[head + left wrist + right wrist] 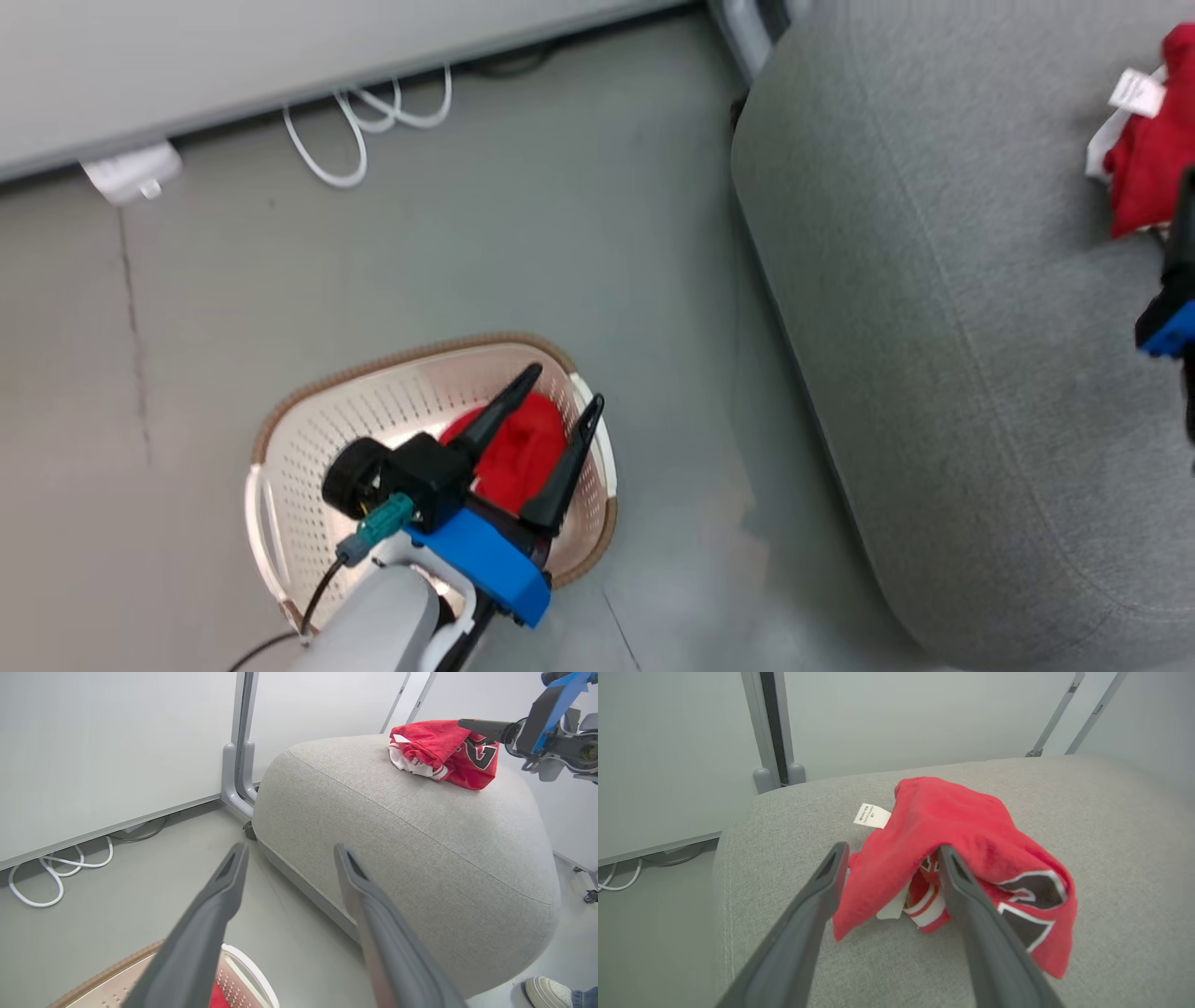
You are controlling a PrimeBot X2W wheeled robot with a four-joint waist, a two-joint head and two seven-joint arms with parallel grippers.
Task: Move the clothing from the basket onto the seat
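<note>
One piece of red clothing (515, 450) lies inside the cream basket (308, 439) on the floor. Directly over it hovers my left gripper (566, 385), open and holding nothing. A second piece of red clothing (952, 826), with white trim and black lettering, rests crumpled on the grey seat (1111, 826). My right gripper (893, 854) is open, its fingers straddling the near edge of this garment, and the right finger (971, 905) is tucked under a fold. From the left wrist view the same garment (434, 749) sits atop the seat (397, 826), with the right gripper (472, 724) against it.
White cables (373, 121) and a power adapter (131, 173) lie by the wall base. A metal partition post (238, 765) stands behind the seat. A person's shoe (546, 991) is on the floor beside the seat. Bare grey floor separates basket and seat.
</note>
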